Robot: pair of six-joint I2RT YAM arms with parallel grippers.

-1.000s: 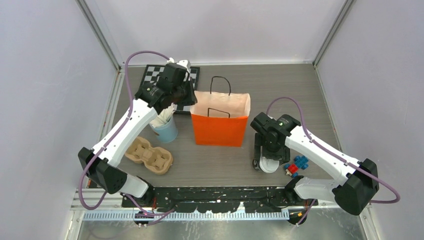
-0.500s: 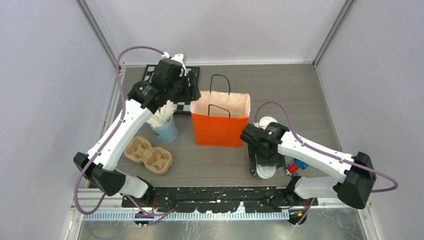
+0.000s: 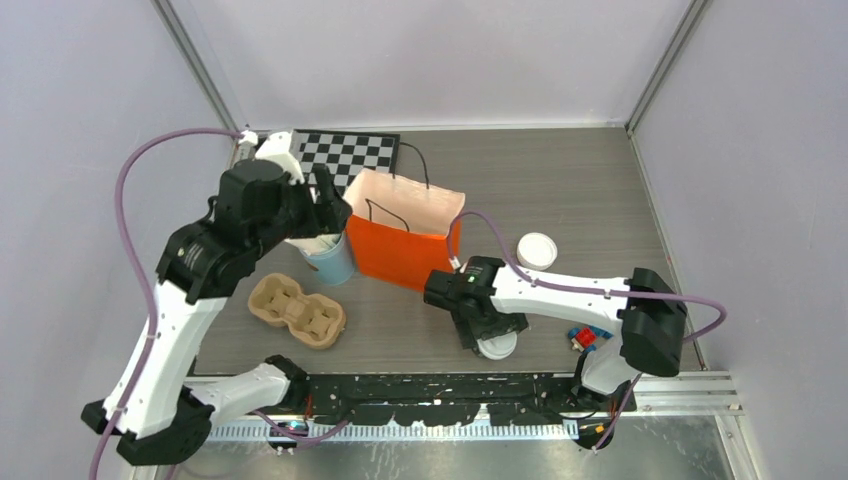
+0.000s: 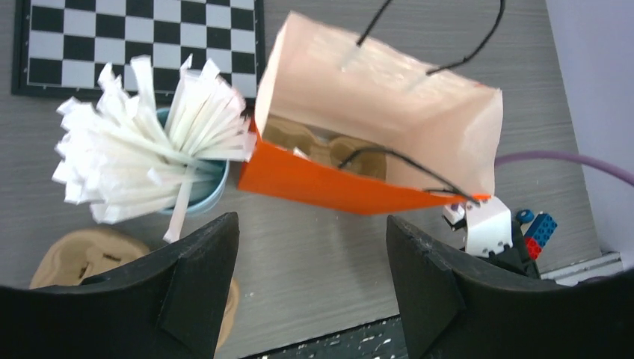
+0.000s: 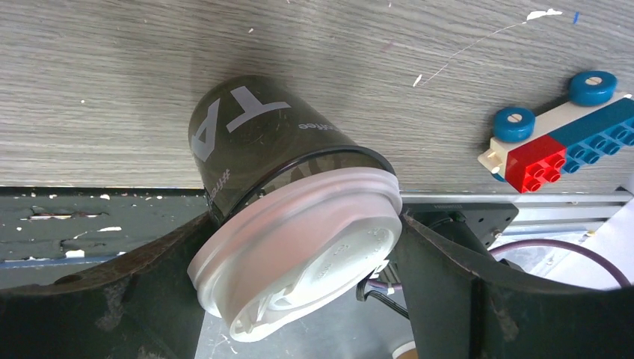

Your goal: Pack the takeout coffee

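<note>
A black takeout coffee cup [image 5: 247,142] with pale print and a white lid [image 5: 299,239] hangs tilted between the fingers of my right gripper [image 5: 303,224], which is wide open around it at the lid. From above, this gripper [image 3: 490,335] sits near the table's front edge, right of centre. A second round white lid [image 3: 537,250] stands right of the orange paper bag [image 3: 405,250]; the cup under it does not show. The bag leans with its mouth open, and a cardboard carrier [image 4: 329,149] lies inside. My left gripper [image 4: 310,224] hovers open and empty above the bag's left side [image 3: 328,205].
A light-blue cup of white sticks [image 3: 330,262] stands against the bag's left side. A cardboard cup carrier [image 3: 297,308] lies at the front left. A checkerboard [image 3: 350,155] is at the back. Toy bricks [image 3: 592,337] lie near the right arm's base.
My left gripper opened and the arm pulled back leftward and up. The bag shifted left and now leans. My right gripper carried the lidded cup leftward along the front edge.
</note>
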